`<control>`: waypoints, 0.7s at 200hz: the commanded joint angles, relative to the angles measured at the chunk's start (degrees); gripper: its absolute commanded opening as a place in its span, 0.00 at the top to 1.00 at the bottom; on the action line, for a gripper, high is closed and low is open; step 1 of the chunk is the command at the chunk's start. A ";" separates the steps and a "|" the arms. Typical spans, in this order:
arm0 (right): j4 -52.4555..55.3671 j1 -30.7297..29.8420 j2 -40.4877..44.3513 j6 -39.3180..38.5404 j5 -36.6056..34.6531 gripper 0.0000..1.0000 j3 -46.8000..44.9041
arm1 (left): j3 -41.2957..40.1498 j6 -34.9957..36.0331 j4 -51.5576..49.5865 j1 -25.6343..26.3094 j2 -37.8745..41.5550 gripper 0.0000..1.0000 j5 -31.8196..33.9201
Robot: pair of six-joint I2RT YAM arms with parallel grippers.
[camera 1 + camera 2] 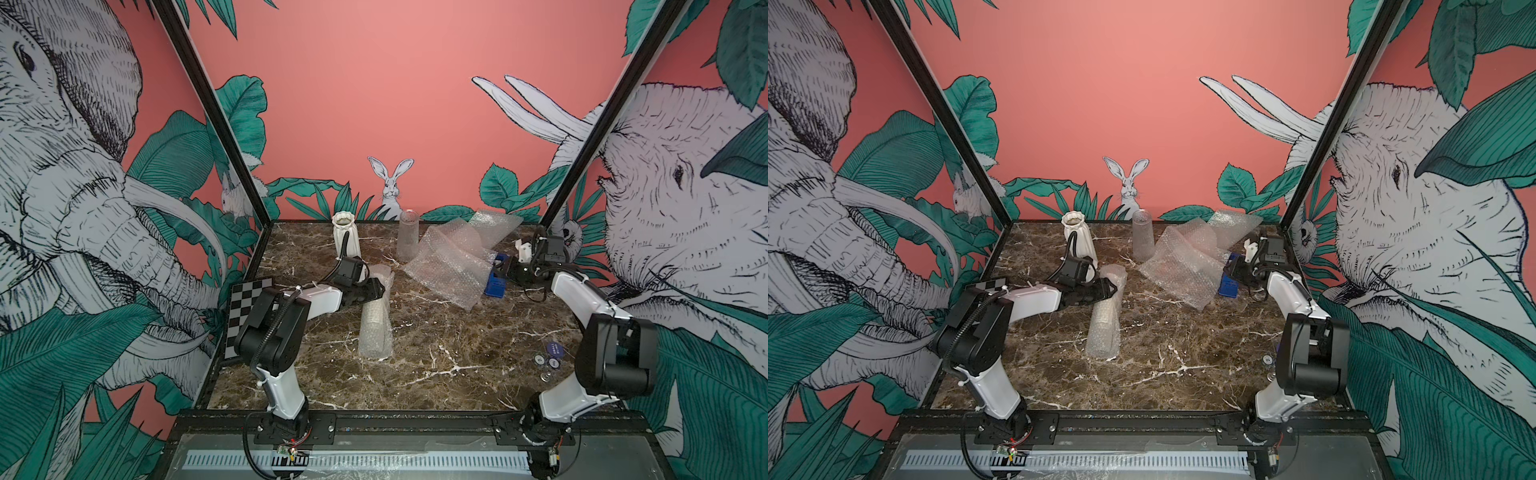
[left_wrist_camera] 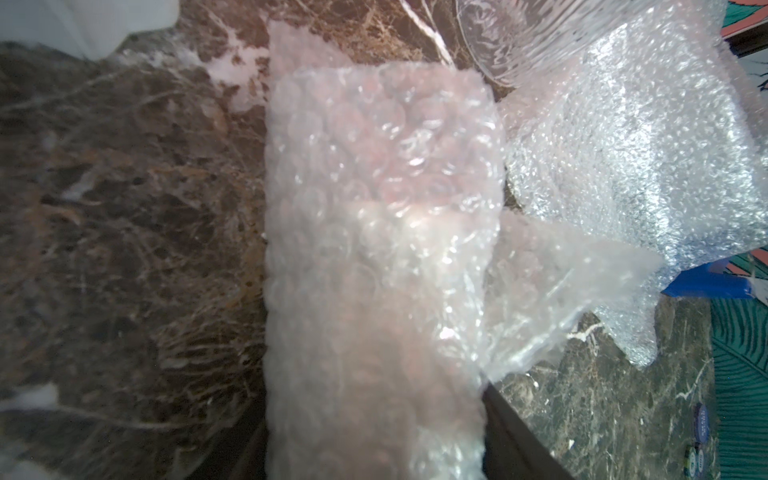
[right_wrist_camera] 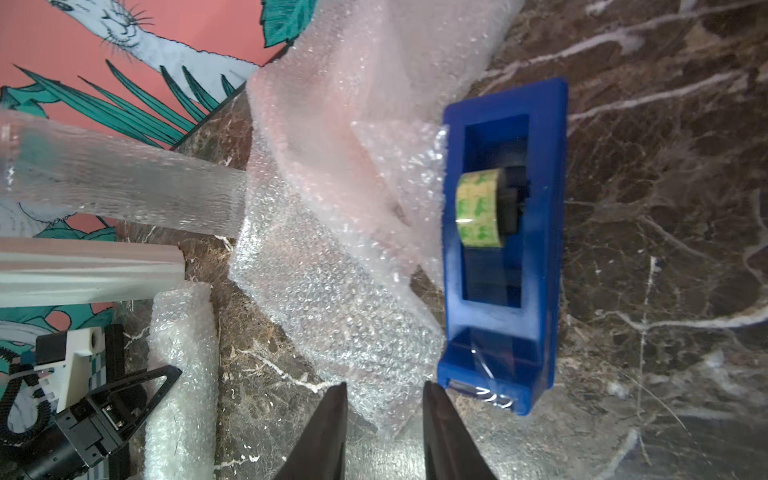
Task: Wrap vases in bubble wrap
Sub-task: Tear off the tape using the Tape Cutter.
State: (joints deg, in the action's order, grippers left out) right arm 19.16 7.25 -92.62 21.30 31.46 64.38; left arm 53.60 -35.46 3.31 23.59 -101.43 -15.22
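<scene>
My left gripper [image 1: 381,286] clamps the translucent bubble-wrap roll [image 1: 375,328] lying on the brown marble tabletop [image 1: 436,374]. It likely has a vase inside, and the clamp stops it springing open. My right gripper [image 3: 384,390], jaws partly apart and empty, hovers at the blue plastic tape dispenser [image 3: 503,257], probably for tape.

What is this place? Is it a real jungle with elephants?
No, it looks like a robot test booth. The elephants and rabbit are only pictures on pink walls. Two robot arms are bolted to a frame by a marble table, with a checkerboard card at its edge.
</scene>
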 commanded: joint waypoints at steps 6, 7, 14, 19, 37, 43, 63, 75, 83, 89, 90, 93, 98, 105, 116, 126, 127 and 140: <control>1.34 2.85 -2.89 -2.44 6.23 0.69 2.33 | -1.05 0.42 -3.66 0.31 1.77 0.48 -0.49; 1.38 3.03 -2.99 -2.46 6.32 0.70 2.37 | -1.09 0.41 -3.66 0.31 1.77 0.48 -0.50; 1.41 3.99 -3.71 -2.73 7.33 0.70 2.49 | -1.14 0.44 -3.78 0.32 1.79 0.48 -0.47; 1.33 4.72 -4.22 -2.83 8.10 0.71 2.44 | -1.13 0.40 -3.75 0.31 1.76 0.48 -0.42; -0.35 6.31 -5.50 -2.61 9.69 0.71 1.67 | -1.17 0.40 -3.84 0.37 1.69 0.47 -0.38; -0.67 6.52 -6.00 -2.82 10.37 0.71 1.75 | -1.21 0.40 -3.77 0.31 1.61 0.47 -0.42; -1.03 6.73 -8.19 -3.41 12.31 0.71 2.54 | -1.09 0.31 -3.66 0.31 1.31 0.47 -0.50; -1.08 7.18 -9.34 -3.71 12.79 0.71 2.99 | -1.04 0.13 -3.66 0.31 1.23 0.47 -0.62; -1.32 7.54 -9.99 -3.77 13.04 0.71 3.02 | -1.05 0.13 -3.70 0.31 1.30 0.47 -0.61; -1.54 7.79 -10.53 -3.72 13.48 0.71 3.03 | -1.05 0.17 -3.75 0.32 1.41 0.47 -0.60; -1.65 7.83 -10.55 -3.77 13.51 0.71 3.03 | -1.05 0.15 -3.79 0.32 1.45 0.47 -0.55; -1.79 8.00 -10.85 -3.73 13.61 0.71 3.03 | -1.11 0.13 -3.83 0.26 1.51 0.47 -0.50; -1.86 8.14 -11.21 -3.78 13.78 0.71 3.16 | -1.13 0.17 -3.97 0.30 1.57 0.47 -0.43; -2.15 8.45 -11.83 -3.87 14.05 0.71 3.36 | -1.13 0.32 -4.13 0.31 1.63 0.46 -0.34; -2.73 8.60 -12.64 -3.82 15.02 0.71 3.68 | -1.06 0.39 -4.37 0.27 1.65 0.46 -0.18; -3.13 8.57 -13.26 -3.83 15.91 0.71 4.05 | -1.03 0.42 -4.37 0.31 1.45 0.46 -0.16; -3.19 8.57 -13.32 -3.82 16.00 0.71 4.07 | -1.04 0.41 -4.37 0.31 1.43 0.46 -0.16; -3.39 8.58 -14.02 -3.73 16.61 0.71 4.35 | -0.94 0.23 -4.29 0.32 1.31 0.46 -0.21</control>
State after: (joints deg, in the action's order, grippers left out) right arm 17.23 15.51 -105.56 18.81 44.66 66.92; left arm 53.58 -35.33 3.01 23.59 -101.34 -15.40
